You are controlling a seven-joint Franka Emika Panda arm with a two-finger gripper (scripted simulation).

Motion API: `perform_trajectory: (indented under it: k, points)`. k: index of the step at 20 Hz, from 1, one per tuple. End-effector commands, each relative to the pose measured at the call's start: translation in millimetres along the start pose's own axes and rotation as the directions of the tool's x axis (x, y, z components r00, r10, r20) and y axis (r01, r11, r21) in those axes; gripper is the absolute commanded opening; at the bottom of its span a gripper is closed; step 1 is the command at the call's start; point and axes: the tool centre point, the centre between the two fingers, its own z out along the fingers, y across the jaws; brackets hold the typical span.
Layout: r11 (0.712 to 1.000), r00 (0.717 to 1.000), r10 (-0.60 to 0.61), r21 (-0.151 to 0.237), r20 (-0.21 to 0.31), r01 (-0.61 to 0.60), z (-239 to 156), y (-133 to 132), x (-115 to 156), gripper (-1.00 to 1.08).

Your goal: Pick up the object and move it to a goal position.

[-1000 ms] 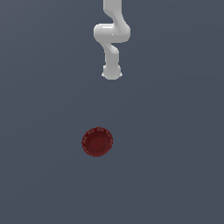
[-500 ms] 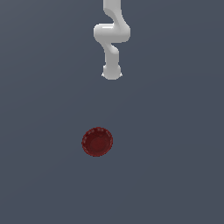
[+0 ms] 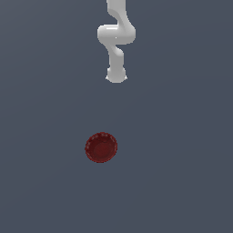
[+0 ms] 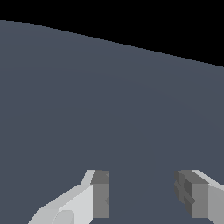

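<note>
Flat slate-grey ground (image 3: 182, 173) fills the exterior view from edge to edge, unbroken by seams, walls or markings; whether it is a desk or a floor cannot be told. In the wrist view the same grey plane (image 4: 109, 100) runs to a slanted edge with plain black beyond it. Largest on this surface is the white arm (image 3: 116, 34), which comes in from the upper edge of the exterior view as a chain of rounded links bending once toward the exterior view's left and back, ending in a pale rounded base. The end effector (image 3: 116, 78) is out of the exterior view; the wrist view shows it (image 4: 142, 192) plainly, with two grey-padded fingers (image 4: 100, 192) standing well apart and only bare grey surface between them, so it is spread wide and holds nothing. Smallest is the dish (image 3: 101, 147), dark red, round and shallow with a beaded, scalloped rim, lying flat on the ground well apart from the arm's base, lower in the exterior view and slightly toward its left. Only bare grey ground separates the dish from the arm's base. The dish does not appear in the wrist view.
</note>
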Motion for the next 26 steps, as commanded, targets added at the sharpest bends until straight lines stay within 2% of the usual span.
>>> perform_trajectory:
  k: [1,8,14,20,26]
  points:
    - [1.000,1.000,0.015,0.027,-0.016,-0.015,6.3,25.2,-16.0,0.28]
    - [0.990,0.998,0.065,0.126,-0.017,-0.062,64.1,82.7,-75.1,0.28]
    - [0.968,0.995,0.095,0.230,0.028,-0.099,152.2,104.4,-138.2,0.28]
    - [0.929,0.989,0.096,0.347,0.110,-0.128,263.8,89.3,-210.9,0.28]
    - [0.870,0.976,0.052,0.470,0.214,-0.150,381.2,33.1,-292.1,0.28]
